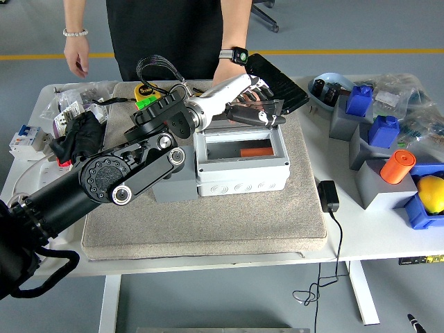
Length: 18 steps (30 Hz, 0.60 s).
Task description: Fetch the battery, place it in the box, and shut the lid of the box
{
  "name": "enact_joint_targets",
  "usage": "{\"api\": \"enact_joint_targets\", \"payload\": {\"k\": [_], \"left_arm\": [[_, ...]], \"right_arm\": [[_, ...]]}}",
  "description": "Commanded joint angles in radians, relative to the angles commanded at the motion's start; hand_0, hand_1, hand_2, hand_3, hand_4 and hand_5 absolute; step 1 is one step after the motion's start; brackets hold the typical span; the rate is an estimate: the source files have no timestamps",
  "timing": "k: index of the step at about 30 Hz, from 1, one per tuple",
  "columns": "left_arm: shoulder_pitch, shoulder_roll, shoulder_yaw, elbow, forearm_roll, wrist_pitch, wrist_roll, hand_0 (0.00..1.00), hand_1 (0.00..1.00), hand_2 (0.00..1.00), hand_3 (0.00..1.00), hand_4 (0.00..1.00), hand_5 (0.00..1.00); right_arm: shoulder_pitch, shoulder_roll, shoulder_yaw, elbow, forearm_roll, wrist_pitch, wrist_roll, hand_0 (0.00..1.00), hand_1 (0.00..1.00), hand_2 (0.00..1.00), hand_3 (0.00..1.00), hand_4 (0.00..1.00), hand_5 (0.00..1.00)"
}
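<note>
A light grey box (241,173) stands on the grey mat (208,222) with an orange battery (255,150) lying inside it. Its clear lid (239,119) is hinged at the back and stands raised behind the opening. My left arm reaches in from the lower left. My left hand (258,111) is on the lid's upper edge with its fingers (276,119) curled over it. A person's hand (230,72) with a wristwatch is just behind the lid. My right arm is out of sight.
A small grey block (173,187) sits beside the box on its left. A black tray (277,80) lies behind it. Grey and blue blocks (380,130), an orange cylinder (397,166) and a yellow ball (431,193) crowd the right. A black adapter (328,195) lies beside the mat. Clutter fills the left edge (69,132).
</note>
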Motion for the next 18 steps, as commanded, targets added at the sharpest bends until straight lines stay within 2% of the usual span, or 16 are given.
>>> {"api": "enact_joint_targets", "payload": {"k": [3,4,9,10,13,18], "left_arm": [[0.017,0.004,0.004,-0.034,-0.014,-0.01,0.013,0.393,0.603,0.67,0.707,0.998,0.561],[0.022,0.006,0.005,-0.047,-0.018,-0.011,0.015,0.346,0.556,0.64,0.703,0.998,0.581],[0.039,0.011,0.009,-0.094,-0.034,-0.017,0.024,0.346,0.556,0.64,0.703,0.998,0.581],[0.043,0.011,0.015,-0.103,-0.038,-0.018,0.027,0.337,0.53,0.627,0.698,0.998,0.583],[0.046,0.009,0.028,-0.105,-0.048,-0.019,0.027,0.337,0.53,0.627,0.698,0.998,0.583],[0.048,0.001,0.066,-0.075,-0.066,-0.015,0.019,0.328,0.533,0.63,0.699,0.998,0.583]], "right_arm": [[-0.001,0.0,0.003,0.001,-0.003,-0.001,0.0,0.716,0.652,0.637,0.58,0.984,0.599],[-0.001,0.0,0.004,0.002,-0.004,-0.001,0.001,0.716,0.652,0.637,0.58,0.984,0.599],[-0.002,0.0,0.004,0.002,-0.004,-0.001,0.0,0.716,0.652,0.637,0.58,0.984,0.599],[-0.003,0.0,0.003,0.002,-0.005,-0.001,0.0,0.716,0.652,0.637,0.58,0.983,0.599],[-0.002,0.0,0.002,0.002,-0.004,0.0,0.0,0.716,0.652,0.637,0.58,0.983,0.599],[-0.001,0.001,0.001,0.002,-0.002,0.0,0.0,0.716,0.653,0.638,0.58,0.984,0.599]]}}
